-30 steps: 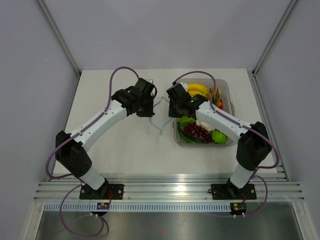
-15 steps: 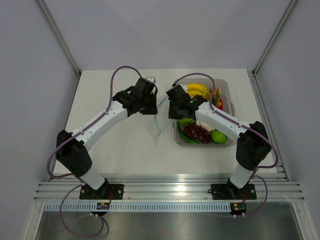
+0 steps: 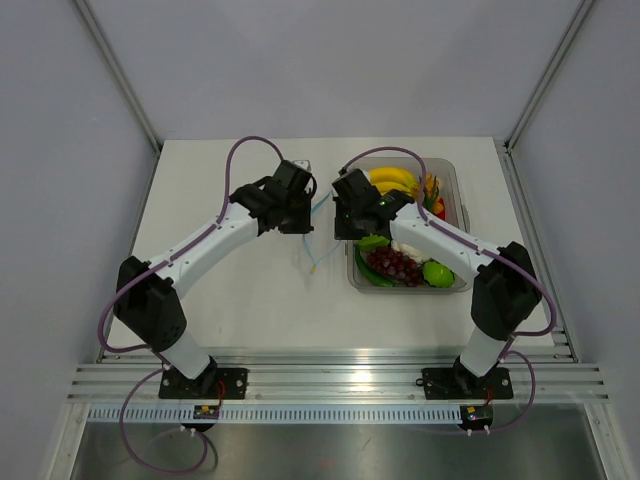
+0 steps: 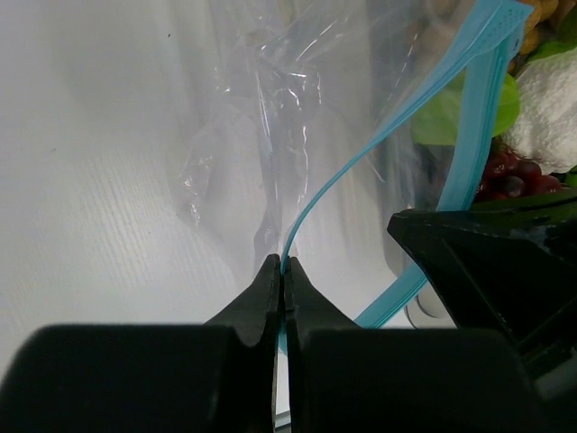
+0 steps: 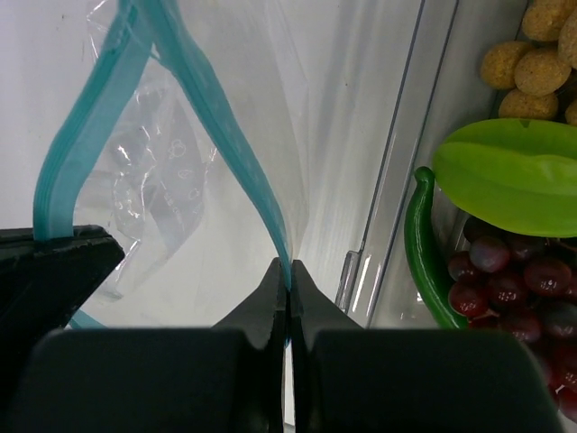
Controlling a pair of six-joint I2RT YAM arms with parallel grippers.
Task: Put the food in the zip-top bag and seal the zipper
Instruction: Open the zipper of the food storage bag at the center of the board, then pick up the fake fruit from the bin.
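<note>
The zip-top bag (image 3: 311, 245) is a clear floppy pouch that hangs between my two grippers above the table. My left gripper (image 3: 305, 207) is shut on one side of its light-blue zipper (image 4: 361, 158). My right gripper (image 3: 339, 216) is shut on the other side of the zipper (image 5: 230, 126). In the wrist views each pair of jaws, left (image 4: 282, 263) and right (image 5: 288, 269), pinches the strip, and the mouth is spread open. The food lies in the clear tub: a green round piece (image 3: 437, 272), grapes (image 3: 394, 265), bananas (image 3: 394, 180) and cauliflower (image 3: 405, 246).
The rigid clear tub (image 3: 461, 212) stands just right of my right gripper, its wall close to the bag (image 5: 397, 180). A green leaf piece (image 5: 514, 176), a long dark-green piece (image 5: 422, 257) and tan balls (image 5: 532, 54) lie inside it. Grey walls enclose the table (image 3: 220, 290).
My left gripper has moved a little right and down, towards the right gripper, with the zipper in it. The hanging pouch has swung slightly. The right gripper has hardly moved.
</note>
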